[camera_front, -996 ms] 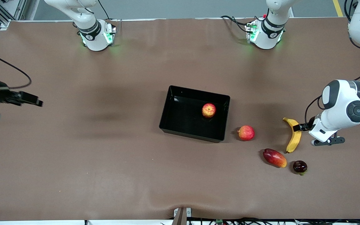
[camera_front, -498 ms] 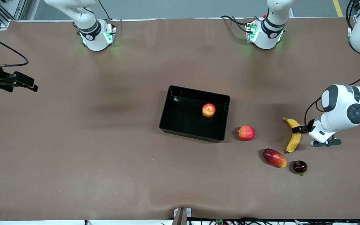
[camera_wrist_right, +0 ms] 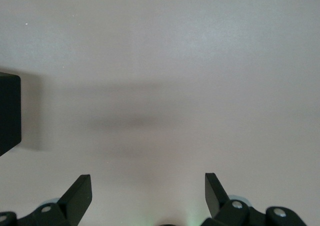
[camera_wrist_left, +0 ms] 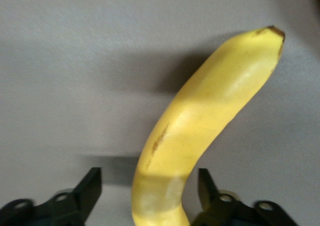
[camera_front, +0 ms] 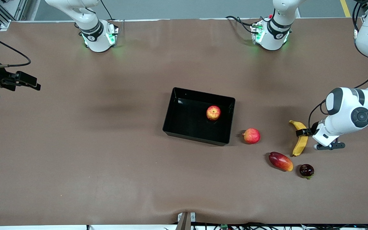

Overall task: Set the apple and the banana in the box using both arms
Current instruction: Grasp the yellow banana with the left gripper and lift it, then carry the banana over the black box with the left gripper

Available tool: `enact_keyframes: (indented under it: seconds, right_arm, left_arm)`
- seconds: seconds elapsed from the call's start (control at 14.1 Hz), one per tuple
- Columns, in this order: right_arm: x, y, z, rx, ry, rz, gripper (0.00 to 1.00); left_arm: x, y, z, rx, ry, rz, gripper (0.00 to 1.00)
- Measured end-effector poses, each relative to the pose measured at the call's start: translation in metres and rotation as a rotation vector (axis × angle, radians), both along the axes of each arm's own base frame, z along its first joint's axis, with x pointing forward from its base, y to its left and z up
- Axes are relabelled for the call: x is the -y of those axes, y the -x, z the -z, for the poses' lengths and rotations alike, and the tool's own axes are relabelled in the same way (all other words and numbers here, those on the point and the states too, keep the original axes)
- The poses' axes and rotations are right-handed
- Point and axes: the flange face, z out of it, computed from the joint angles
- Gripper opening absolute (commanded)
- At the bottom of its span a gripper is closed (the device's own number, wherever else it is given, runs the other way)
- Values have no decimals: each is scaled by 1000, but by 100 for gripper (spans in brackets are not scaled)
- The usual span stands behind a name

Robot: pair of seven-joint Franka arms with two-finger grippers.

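The apple [camera_front: 213, 112] lies in the black box [camera_front: 187, 119] at mid-table. The banana [camera_front: 300, 143] lies on the table toward the left arm's end. My left gripper [camera_front: 301, 132] is down at the banana's upper half, open, with one finger on each side and a gap on both sides. In the left wrist view the banana [camera_wrist_left: 210, 116] runs between the fingers of the left gripper [camera_wrist_left: 150, 186]. My right gripper [camera_front: 30, 82] is open and empty over bare table at the right arm's end; the right wrist view shows it [camera_wrist_right: 148, 186] with a corner of the box [camera_wrist_right: 9, 110].
A pink-red round fruit [camera_front: 251, 135] lies beside the box toward the left arm's end. A red-orange mango [camera_front: 280, 161] and a small dark fruit [camera_front: 306, 170] lie nearer the front camera than the banana.
My right gripper has drawn back toward the robots' side of the table. My left gripper has come down to the banana. The fruits and box have not moved.
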Motion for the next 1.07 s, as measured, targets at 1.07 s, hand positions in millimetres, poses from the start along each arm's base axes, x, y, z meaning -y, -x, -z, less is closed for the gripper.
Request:
enact_keyframes:
  seconds: [1.07]
  right_arm:
    - [-22,-1,-1,5,17,-45,100]
  left_arm:
    - [222,16,-168,8,-9,10,0]
